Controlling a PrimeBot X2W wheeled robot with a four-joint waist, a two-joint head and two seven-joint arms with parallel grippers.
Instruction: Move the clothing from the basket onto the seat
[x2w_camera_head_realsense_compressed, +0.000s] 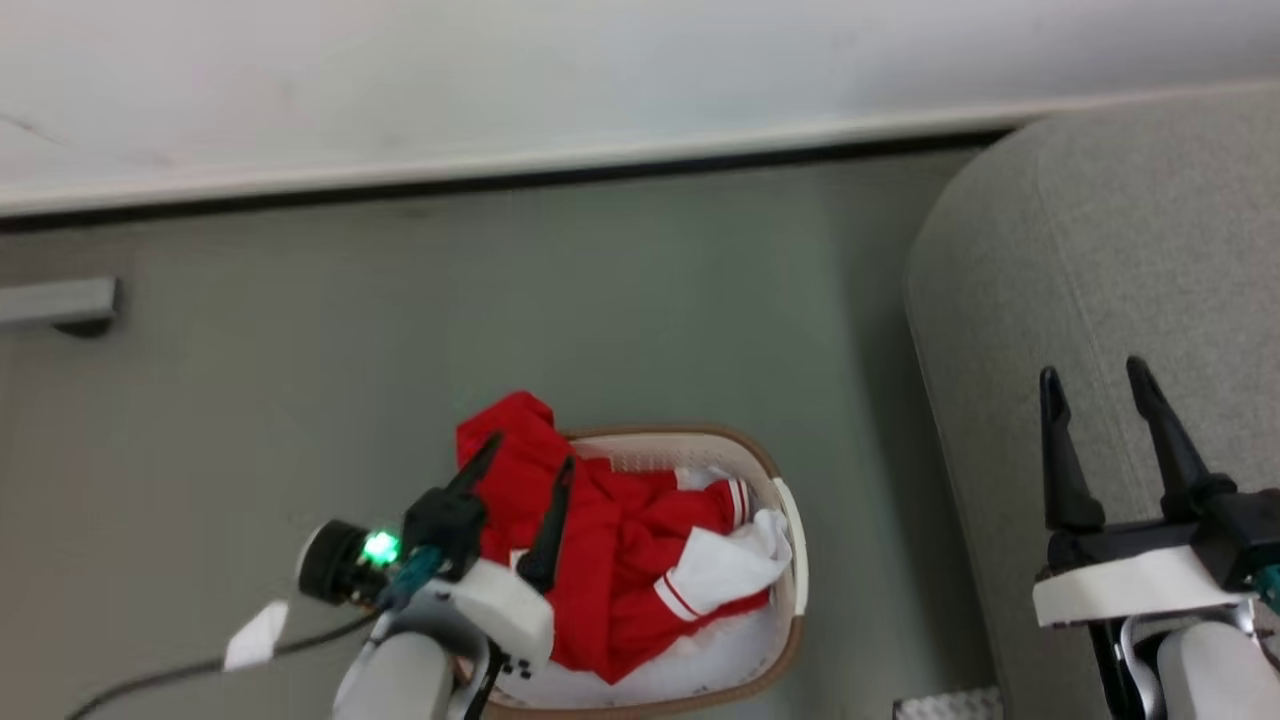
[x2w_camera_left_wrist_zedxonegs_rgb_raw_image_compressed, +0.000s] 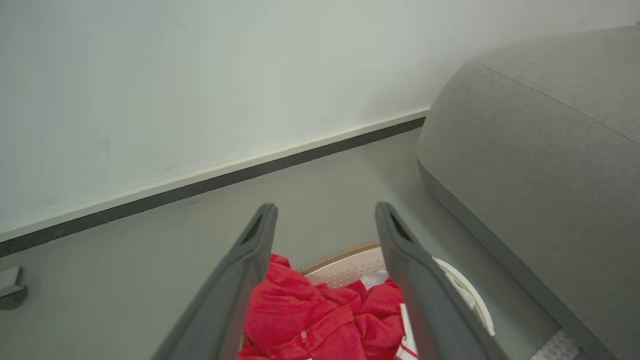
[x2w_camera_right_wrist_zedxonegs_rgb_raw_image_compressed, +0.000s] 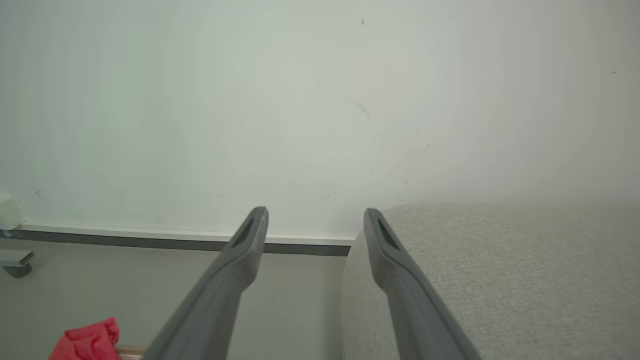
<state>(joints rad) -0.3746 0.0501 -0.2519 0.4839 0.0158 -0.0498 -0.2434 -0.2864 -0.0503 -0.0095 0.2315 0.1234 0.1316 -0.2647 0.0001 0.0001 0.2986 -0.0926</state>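
Red clothing (x2w_camera_head_realsense_compressed: 610, 540) with white cuffs lies heaped in the cream basket (x2w_camera_head_realsense_compressed: 790, 520) on the floor, one fold hanging over the far left rim. My left gripper (x2w_camera_head_realsense_compressed: 530, 450) hovers open above the left side of the heap, nothing between its fingers. In the left wrist view the clothing (x2w_camera_left_wrist_zedxonegs_rgb_raw_image_compressed: 310, 320) and the basket (x2w_camera_left_wrist_zedxonegs_rgb_raw_image_compressed: 350, 265) sit below the open left gripper (x2w_camera_left_wrist_zedxonegs_rgb_raw_image_compressed: 325, 210). My right gripper (x2w_camera_head_realsense_compressed: 1095, 375) stands open over the grey seat (x2w_camera_head_realsense_compressed: 1100, 250), empty. The right wrist view shows the open right gripper (x2w_camera_right_wrist_zedxonegs_rgb_raw_image_compressed: 315, 212), the seat (x2w_camera_right_wrist_zedxonegs_rgb_raw_image_compressed: 500, 270) and a bit of clothing (x2w_camera_right_wrist_zedxonegs_rgb_raw_image_compressed: 87, 340).
A white wall with a dark skirting strip (x2w_camera_head_realsense_compressed: 500, 180) runs behind the grey floor (x2w_camera_head_realsense_compressed: 300, 380). A small grey fitting (x2w_camera_head_realsense_compressed: 60, 305) sticks out at the far left. A cable (x2w_camera_head_realsense_compressed: 150, 675) trails from my left arm. A pale pad (x2w_camera_head_realsense_compressed: 700, 660) lines the basket.
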